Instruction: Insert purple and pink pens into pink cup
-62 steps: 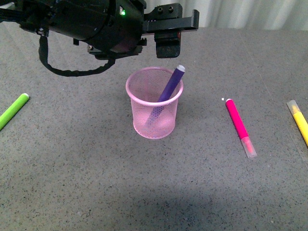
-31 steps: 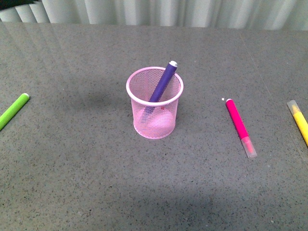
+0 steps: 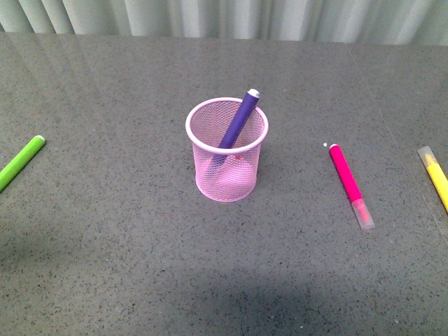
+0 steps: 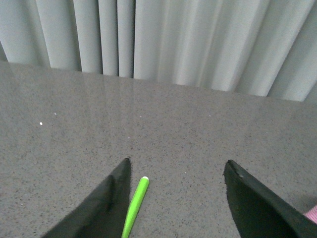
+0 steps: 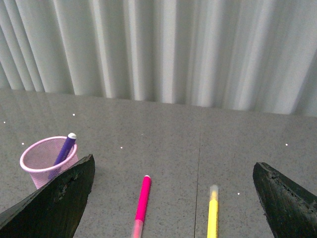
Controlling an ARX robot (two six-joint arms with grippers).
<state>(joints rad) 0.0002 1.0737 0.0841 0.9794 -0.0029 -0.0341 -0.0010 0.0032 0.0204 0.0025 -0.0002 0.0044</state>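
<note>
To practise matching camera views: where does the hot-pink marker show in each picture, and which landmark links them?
Front view: the hot-pink marker lies flat on the table, right of the pink mesh cup.
Left wrist view: not in it.
Right wrist view: it lies between the cup and the yellow marker.
Shared landmark: the cup holding the purple pen.

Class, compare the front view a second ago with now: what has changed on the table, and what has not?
The black arm above the pink cup has withdrawn from the front view. The purple pen, leaning in the cup, has its top shifted slightly left. The pink pen, green marker and yellow marker stayed put.
</note>
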